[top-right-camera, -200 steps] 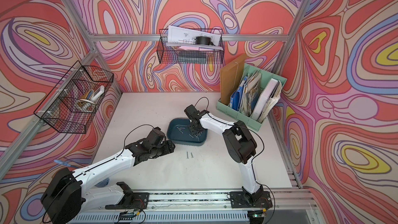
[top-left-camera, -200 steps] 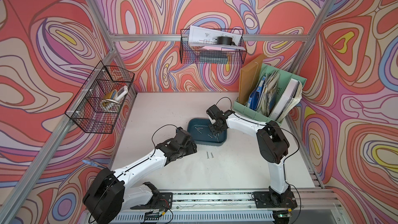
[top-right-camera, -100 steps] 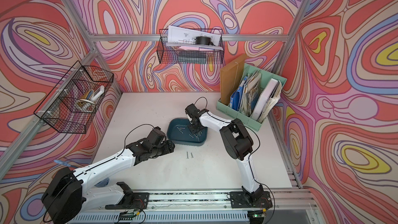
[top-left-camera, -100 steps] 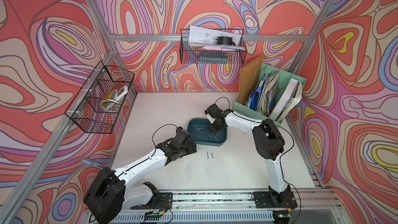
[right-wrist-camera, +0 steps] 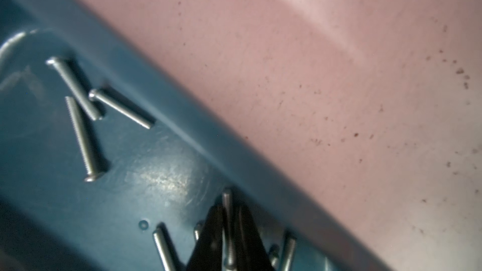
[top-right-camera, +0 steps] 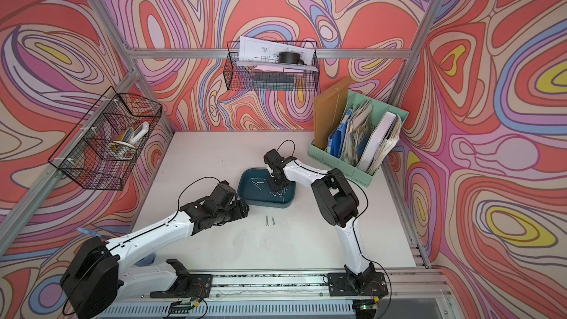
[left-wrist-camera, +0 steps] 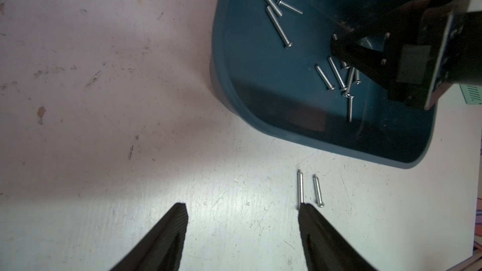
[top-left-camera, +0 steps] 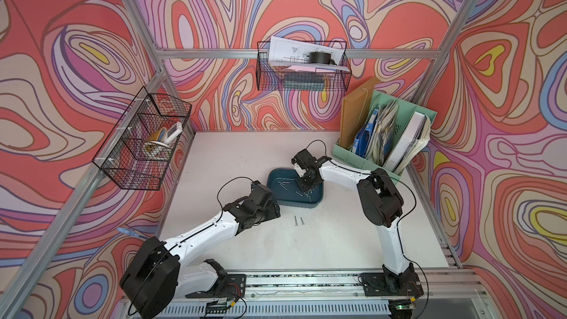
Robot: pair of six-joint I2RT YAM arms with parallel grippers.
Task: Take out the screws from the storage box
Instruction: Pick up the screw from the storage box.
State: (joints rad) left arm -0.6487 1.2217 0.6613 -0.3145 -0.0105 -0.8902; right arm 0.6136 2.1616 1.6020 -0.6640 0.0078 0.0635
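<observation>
The storage box (top-left-camera: 277,177), a dark teal tray, lies mid-table in both top views (top-right-camera: 245,181). Several silver screws (left-wrist-camera: 277,24) lie loose in it. My right gripper (right-wrist-camera: 230,212) reaches down inside the box (right-wrist-camera: 130,165) and is shut on one screw (right-wrist-camera: 227,199), which sticks out past the fingertips. Two more screws (top-left-camera: 298,220) lie side by side on the table in front of the box. My left gripper (left-wrist-camera: 242,209) hovers open over the table beside those two screws (left-wrist-camera: 300,189), with nothing between its fingers.
A mint-green file organiser (top-left-camera: 383,136) full of folders stands at the back right, close behind the right arm. Black wire baskets hang on the left wall (top-left-camera: 144,142) and the back wall (top-left-camera: 302,69). Bare white table (top-left-camera: 245,148) lies behind the box.
My right gripper has closed its jaws on a screw inside the box, after shifting slightly to the left. The left arm has stayed still.
</observation>
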